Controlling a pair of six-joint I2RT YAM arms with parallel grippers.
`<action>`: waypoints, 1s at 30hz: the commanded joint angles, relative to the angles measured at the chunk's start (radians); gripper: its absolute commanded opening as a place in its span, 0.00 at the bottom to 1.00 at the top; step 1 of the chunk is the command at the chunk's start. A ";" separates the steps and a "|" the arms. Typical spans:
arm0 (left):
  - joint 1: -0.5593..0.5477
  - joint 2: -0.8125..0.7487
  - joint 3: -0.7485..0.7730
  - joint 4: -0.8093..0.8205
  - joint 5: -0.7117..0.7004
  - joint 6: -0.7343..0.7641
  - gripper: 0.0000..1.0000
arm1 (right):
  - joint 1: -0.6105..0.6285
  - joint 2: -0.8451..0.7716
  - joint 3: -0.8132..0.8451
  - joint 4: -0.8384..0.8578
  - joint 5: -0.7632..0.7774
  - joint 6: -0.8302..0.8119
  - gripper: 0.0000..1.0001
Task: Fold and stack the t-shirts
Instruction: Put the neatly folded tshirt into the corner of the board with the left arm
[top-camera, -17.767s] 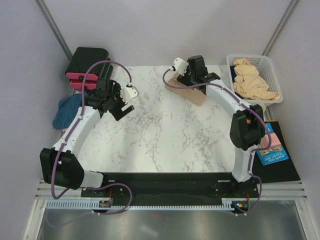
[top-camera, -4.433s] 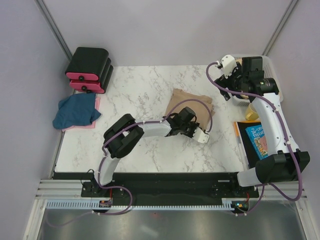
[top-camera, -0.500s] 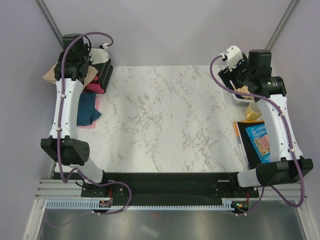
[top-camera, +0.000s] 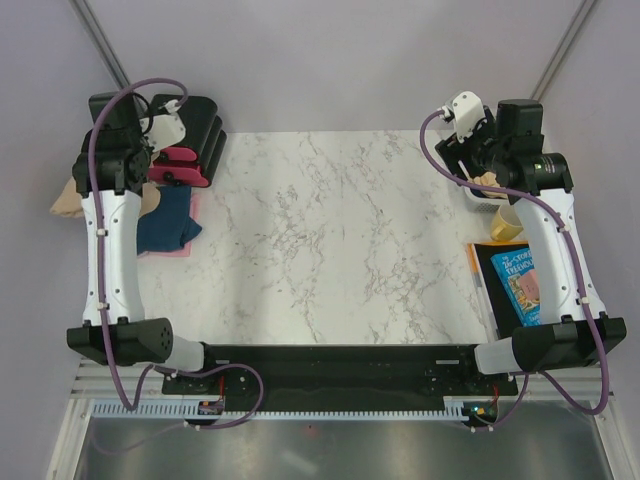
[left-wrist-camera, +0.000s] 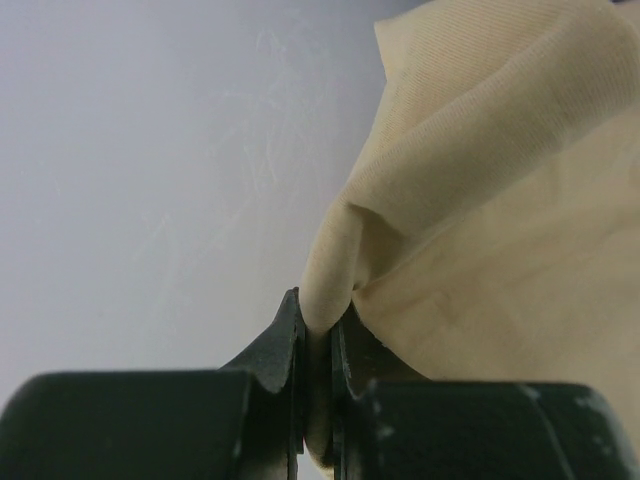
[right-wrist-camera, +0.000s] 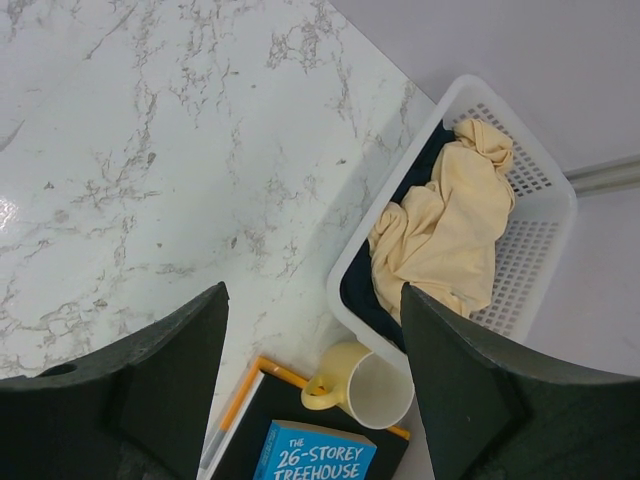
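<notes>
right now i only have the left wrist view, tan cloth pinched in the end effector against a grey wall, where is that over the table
Observer: In the top view the tan cloth t-shirt hangs from the left end effector at the far left, seemingly past the edge of the white marble table.
Operator: anything lying near it
Observer: A dark blue cloth t-shirt lies on a pink cloth t-shirt at the table's left edge, on the near side of the black-and-pink boxes.
Operator: right arm busy
Observer: No. The right end effector is open and empty, beside the white plastic mesh basket, which holds a crumpled tan t-shirt.
</notes>
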 joint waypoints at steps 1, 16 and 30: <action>0.061 -0.065 -0.009 0.010 -0.044 -0.063 0.02 | 0.003 -0.022 0.003 0.033 -0.029 0.022 0.77; 0.134 -0.012 -0.214 0.290 -0.036 -0.139 0.02 | 0.009 -0.043 -0.028 0.031 -0.030 0.029 0.77; 0.150 -0.026 -0.403 0.698 -0.119 -0.008 0.02 | 0.008 -0.041 -0.039 0.030 -0.028 0.034 0.77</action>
